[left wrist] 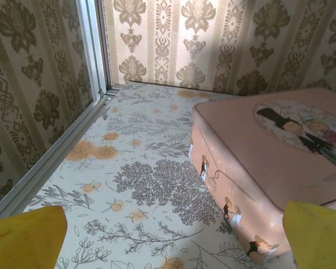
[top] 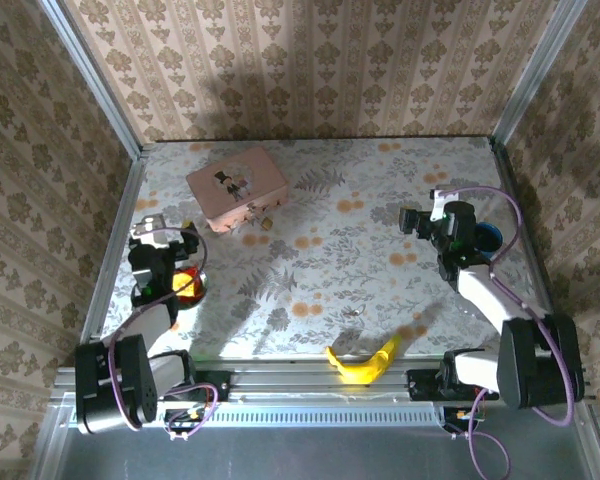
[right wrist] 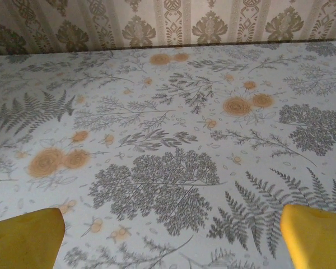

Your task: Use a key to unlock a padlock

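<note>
Hovering with jaws spread empty, left gripper (left wrist: 171,240) seems poised for the padlock (top: 264,224) beside the tin (top: 237,187).

Pink tin (left wrist: 280,162) on floral table (left wrist: 129,168), left claw (left wrist: 173,238) — spread wide

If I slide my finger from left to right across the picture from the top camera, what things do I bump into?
left gripper → pink tin → yellow banana → right gripper → blue object
</note>
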Robot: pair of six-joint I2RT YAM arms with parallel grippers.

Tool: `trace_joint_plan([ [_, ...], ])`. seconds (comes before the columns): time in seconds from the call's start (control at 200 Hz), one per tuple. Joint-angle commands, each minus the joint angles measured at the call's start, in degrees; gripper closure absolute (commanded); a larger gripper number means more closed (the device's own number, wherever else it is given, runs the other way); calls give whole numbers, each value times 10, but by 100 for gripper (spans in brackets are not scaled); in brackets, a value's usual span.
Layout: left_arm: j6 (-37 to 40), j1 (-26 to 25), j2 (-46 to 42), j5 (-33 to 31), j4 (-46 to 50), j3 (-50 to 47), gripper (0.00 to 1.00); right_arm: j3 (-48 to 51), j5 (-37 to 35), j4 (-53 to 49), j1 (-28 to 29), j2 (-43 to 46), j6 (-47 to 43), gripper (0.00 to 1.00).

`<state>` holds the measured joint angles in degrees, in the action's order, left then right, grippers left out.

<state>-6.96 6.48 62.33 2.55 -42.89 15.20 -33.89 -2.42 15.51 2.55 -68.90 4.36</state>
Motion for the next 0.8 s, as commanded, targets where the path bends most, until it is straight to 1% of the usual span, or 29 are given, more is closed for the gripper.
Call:
trace_joint_plan([
  [0.0, -38, 2, -63, -4, 115, 29, 0, -25, -31, -142, 28, 60, 35, 0],
  [0.09, -63, -4, -115, -18, 199, 46, 0, -41, -64, -238, 71, 103, 62, 0],
  [0.165, -74, -22, -156, -35, 260, 58, 0, -52, -92, -312, 117, 138, 85, 0],
  [0.22, -75, -45, -184, -46, 300, 67, 0, -55, -97, -354, 144, 160, 103, 0],
  [0.3, -84, -91, -217, -71, 343, 74, 0, -62, -96, -416, 172, 184, 140, 0],
  [0.33, -87, -110, -228, -80, 356, 75, 0, -64, -92, -437, 182, 191, 158, 2],
  [0.44, -109, -186, -258, -108, 391, 80, 0, -67, -76, -513, 220, 207, 218, 13],
  [0.54, -138, -242, -268, -152, 416, 80, 0, -64, -66, -562, 262, 209, 279, 20],
  [0.64, -167, -269, -266, -164, 411, 77, 0, -61, -51, -601, 295, 198, 326, 29],
  [0.795, -180, -276, -244, -168, 383, 78, 0, -44, -36, -609, 347, 174, 358, 39],
])
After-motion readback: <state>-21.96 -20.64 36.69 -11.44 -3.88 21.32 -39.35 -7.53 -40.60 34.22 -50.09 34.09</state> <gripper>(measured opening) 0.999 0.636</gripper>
